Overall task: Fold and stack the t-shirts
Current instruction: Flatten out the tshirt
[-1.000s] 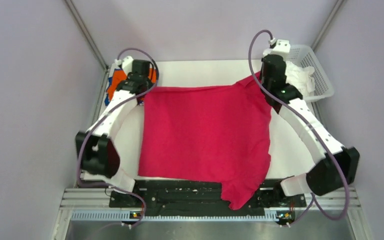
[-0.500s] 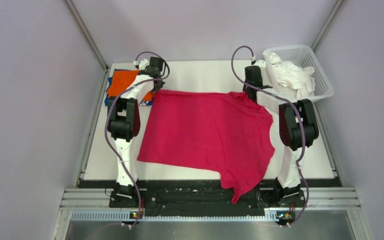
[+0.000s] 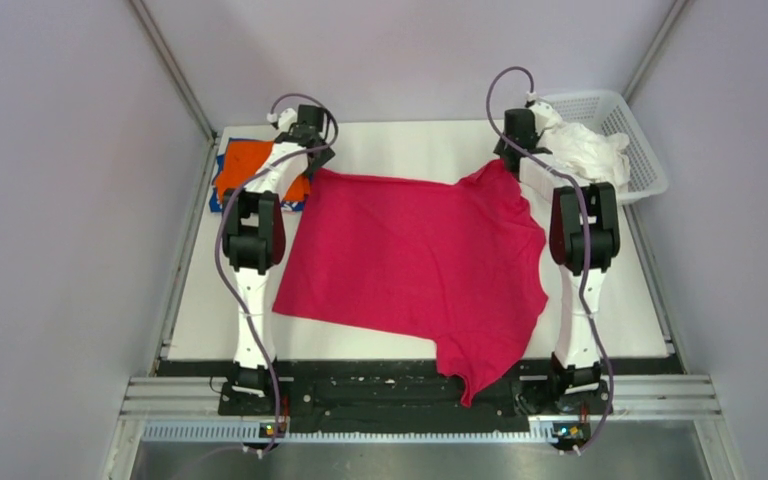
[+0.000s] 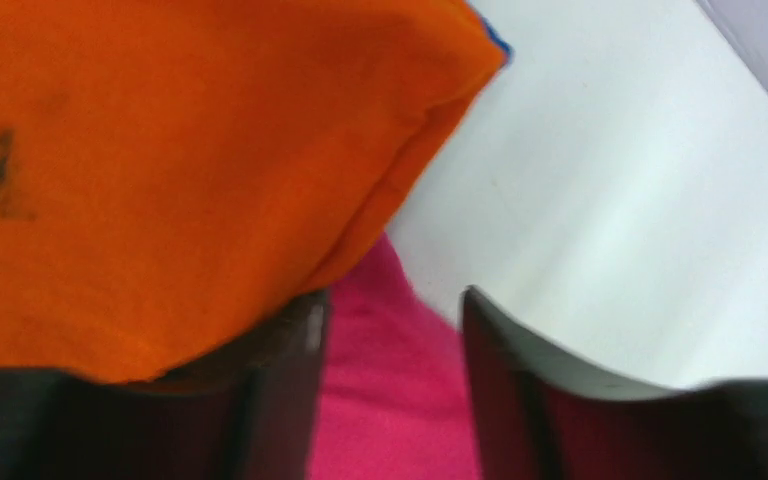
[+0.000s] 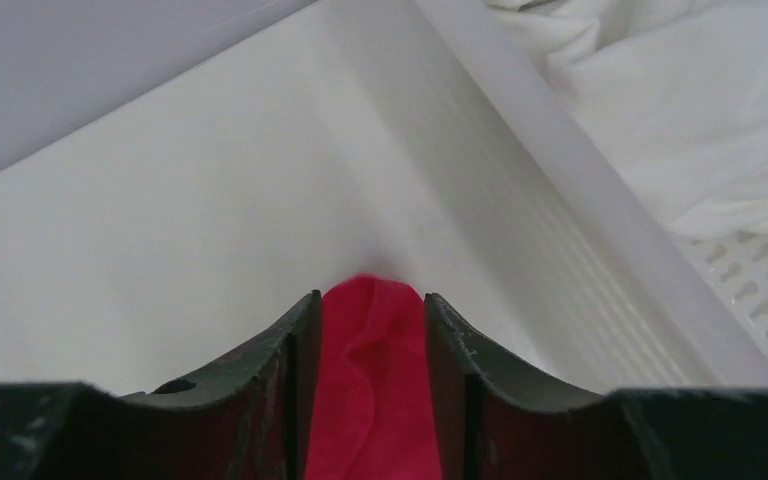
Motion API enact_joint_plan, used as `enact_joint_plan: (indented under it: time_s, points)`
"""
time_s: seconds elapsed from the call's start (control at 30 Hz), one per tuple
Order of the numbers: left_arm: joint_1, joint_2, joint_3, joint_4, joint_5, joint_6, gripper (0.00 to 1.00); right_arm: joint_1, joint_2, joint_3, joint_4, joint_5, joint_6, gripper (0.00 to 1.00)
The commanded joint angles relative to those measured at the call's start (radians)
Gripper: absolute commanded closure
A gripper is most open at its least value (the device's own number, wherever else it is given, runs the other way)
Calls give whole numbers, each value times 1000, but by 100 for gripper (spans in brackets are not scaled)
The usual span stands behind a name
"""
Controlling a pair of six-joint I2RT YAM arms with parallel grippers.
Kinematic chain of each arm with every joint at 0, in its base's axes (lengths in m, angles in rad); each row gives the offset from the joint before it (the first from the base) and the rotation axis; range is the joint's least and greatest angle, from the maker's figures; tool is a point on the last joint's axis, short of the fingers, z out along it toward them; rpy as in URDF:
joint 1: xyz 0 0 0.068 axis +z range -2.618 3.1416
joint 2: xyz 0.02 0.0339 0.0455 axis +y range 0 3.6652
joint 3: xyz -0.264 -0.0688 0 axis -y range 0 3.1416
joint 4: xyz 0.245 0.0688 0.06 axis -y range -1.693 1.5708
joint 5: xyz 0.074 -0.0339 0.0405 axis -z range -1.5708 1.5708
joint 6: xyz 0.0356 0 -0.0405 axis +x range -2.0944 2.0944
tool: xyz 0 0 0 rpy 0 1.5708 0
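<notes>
A magenta-red t-shirt (image 3: 415, 260) lies spread over the middle of the table, one sleeve hanging off the near edge. My left gripper (image 3: 318, 165) is at its far left corner. In the left wrist view its jaws (image 4: 392, 300) stand open with magenta cloth (image 4: 390, 400) lying between them, beside the folded orange t-shirt (image 4: 180, 170). My right gripper (image 3: 508, 160) is at the far right corner, open, with a fold of red cloth (image 5: 370, 390) loose between its fingers. The orange t-shirt (image 3: 250, 165) rests on a blue one (image 3: 217, 195) at the far left.
A white mesh basket (image 3: 650, 170) stands at the far right corner with crumpled white cloth (image 3: 585, 150) in it. Its rim (image 5: 580, 170) runs close to the right of my right gripper. Grey walls enclose the table on three sides.
Both arms have come down, and the shirt's far edge has been laid on the table. Both grippers were shut on the shirt's corners and now stand open.
</notes>
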Motion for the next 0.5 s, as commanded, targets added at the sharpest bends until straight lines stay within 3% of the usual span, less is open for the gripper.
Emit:
enact_joint_plan:
  time_s: [0.0, 0.13, 0.17, 0.47]
  points:
    - [5, -15, 86, 51, 62, 11, 36, -16, 41, 151, -114, -52, -4, 48]
    - [-9, -67, 68, 70, 125, 34, 8, -12, -46, 76, -88, -142, -37, 15]
    - [-14, -82, 56, 77, 142, 40, 3, -9, -74, 44, -79, -165, -42, 12]
    - [-82, -262, -169, 131, 236, 81, 1, 37, -257, -260, 22, -333, 18, 7]
